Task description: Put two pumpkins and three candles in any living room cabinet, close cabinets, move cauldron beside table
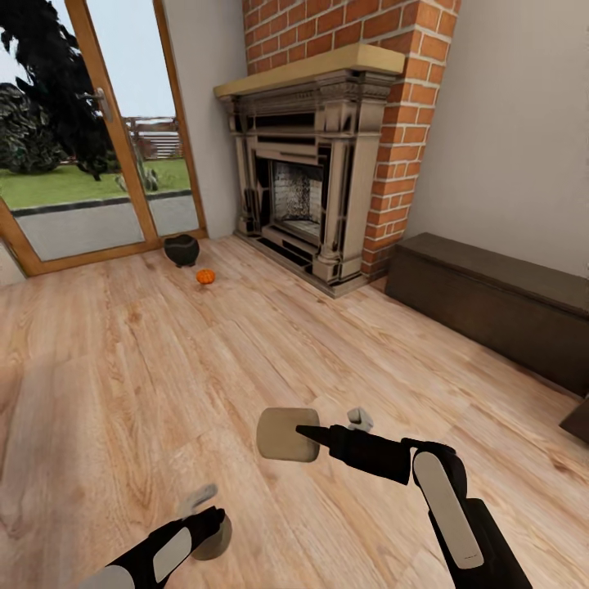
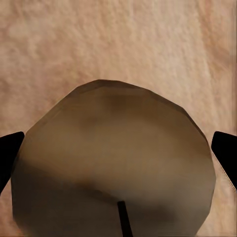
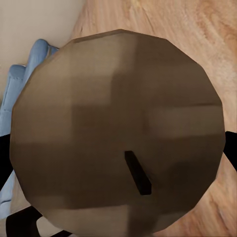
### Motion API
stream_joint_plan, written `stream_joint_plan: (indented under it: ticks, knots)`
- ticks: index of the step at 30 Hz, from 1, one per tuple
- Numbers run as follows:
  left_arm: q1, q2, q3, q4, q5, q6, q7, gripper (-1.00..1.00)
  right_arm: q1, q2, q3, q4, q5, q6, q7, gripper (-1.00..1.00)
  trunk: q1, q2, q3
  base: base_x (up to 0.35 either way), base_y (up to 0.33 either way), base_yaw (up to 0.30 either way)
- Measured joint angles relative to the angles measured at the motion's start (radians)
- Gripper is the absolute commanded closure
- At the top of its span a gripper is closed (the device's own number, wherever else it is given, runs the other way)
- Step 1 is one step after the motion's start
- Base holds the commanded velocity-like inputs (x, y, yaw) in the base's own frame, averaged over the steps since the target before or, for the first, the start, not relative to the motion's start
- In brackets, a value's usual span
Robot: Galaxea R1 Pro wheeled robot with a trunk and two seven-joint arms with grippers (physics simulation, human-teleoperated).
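Holding one hard, smooth, light candle (image 1: 286, 434) tight by its round sides in the right gripper (image 1: 321, 433) and another candle (image 2: 113, 163) in the left gripper (image 1: 209, 515), both above the wood floor (image 1: 123, 368).

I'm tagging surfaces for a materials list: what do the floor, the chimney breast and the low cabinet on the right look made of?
Floor: pale wood planks with visible grain and board seams, faint sheen. Chimney breast: red brick with pale mortar joints, matte. Cabinet: dark brown wood by the look, smooth and matte; no grain shows, so it could be veneer or paint.
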Motion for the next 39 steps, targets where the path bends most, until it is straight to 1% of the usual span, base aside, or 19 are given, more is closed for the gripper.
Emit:
stream_joint_plan:
  ticks: [4,19,23,25,27,30,39]
  knots:
    - [0.0,0.0,0.0,0.0,-0.001,-0.001,0.0,1.0,0.0,-0.001,0.0,-0.001,0.001,0.0,0.0,1.0,-0.001,0.001,0.015,-0.176,0.0,0.0]
    - [0.0,-0.005,-0.002,0.0,-0.003,-0.003,0.013,1.0,0.0,-0.002,0.0,-0.001,0.006,0.001,0.0,1.0,-0.008,0.005,0.073,-0.331,-0.005,0.0]
    - [0.0,-0.007,-0.003,-0.001,-0.002,-0.007,0.013,1.0,0.0,-0.002,0.0,-0.001,0.009,0.001,-0.001,1.0,-0.008,0.005,0.074,-0.242,-0.11,0.0]
    - [0.0,-0.007,-0.004,-0.001,-0.002,-0.009,0.013,1.0,0.0,-0.002,0.0,-0.001,0.009,0.001,-0.001,1.0,-0.008,0.005,0.074,-0.087,-0.048,0.0]
    - [0.0,-0.007,-0.003,-0.001,-0.002,-0.009,0.009,1.0,0.0,-0.001,0.0,0.0,0.0,0.001,-0.001,1.0,-0.008,0.005,0.074,-0.034,-0.017,0.0]
    - [0.0,-0.007,-0.004,-0.001,-0.002,-0.011,0.007,1.0,0.0,-0.002,0.0,0.0,0.002,0.001,-0.001,1.0,-0.008,0.005,0.074,-0.138,-0.005,0.0]
    - [0.0,-0.008,-0.005,-0.001,-0.003,-0.012,0.014,1.0,0.0,-0.002,0.0,0.0,0.005,0.001,-0.002,1.0,-0.008,0.005,0.074,-0.303,-0.001,0.0]
